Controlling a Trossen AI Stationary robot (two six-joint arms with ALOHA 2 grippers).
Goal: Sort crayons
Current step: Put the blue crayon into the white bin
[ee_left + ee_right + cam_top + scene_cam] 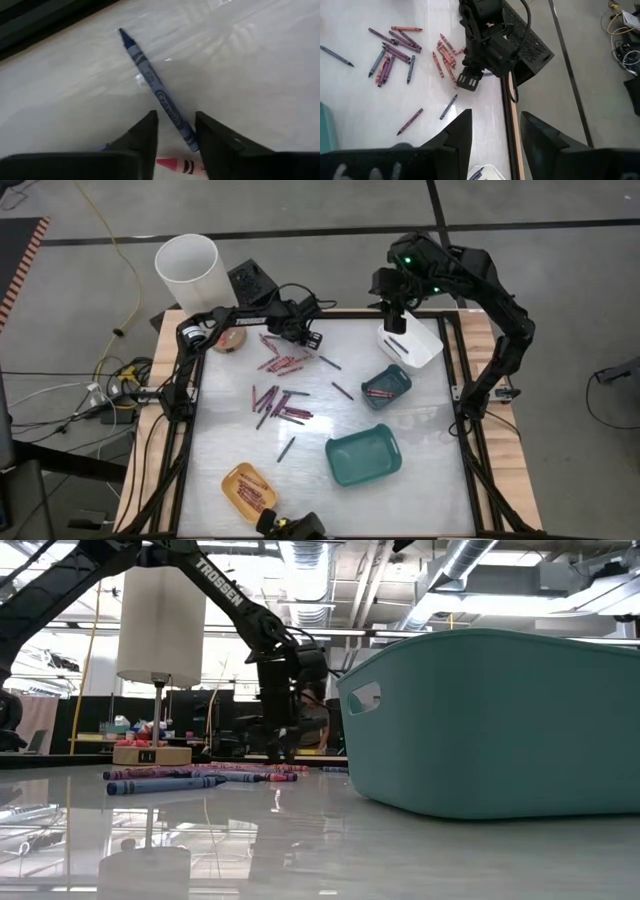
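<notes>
Here: left end effector (175,131) fingers straddle blue crayon (156,90), grip unclear; arm (215,585) reads TROSSEN.

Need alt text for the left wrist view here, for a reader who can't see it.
The left gripper is low over the glossy white table, its two dark fingers straddling the near end of a blue crayon that lies flat and runs away from the camera. A pink crayon lies just below the fingers.
</notes>
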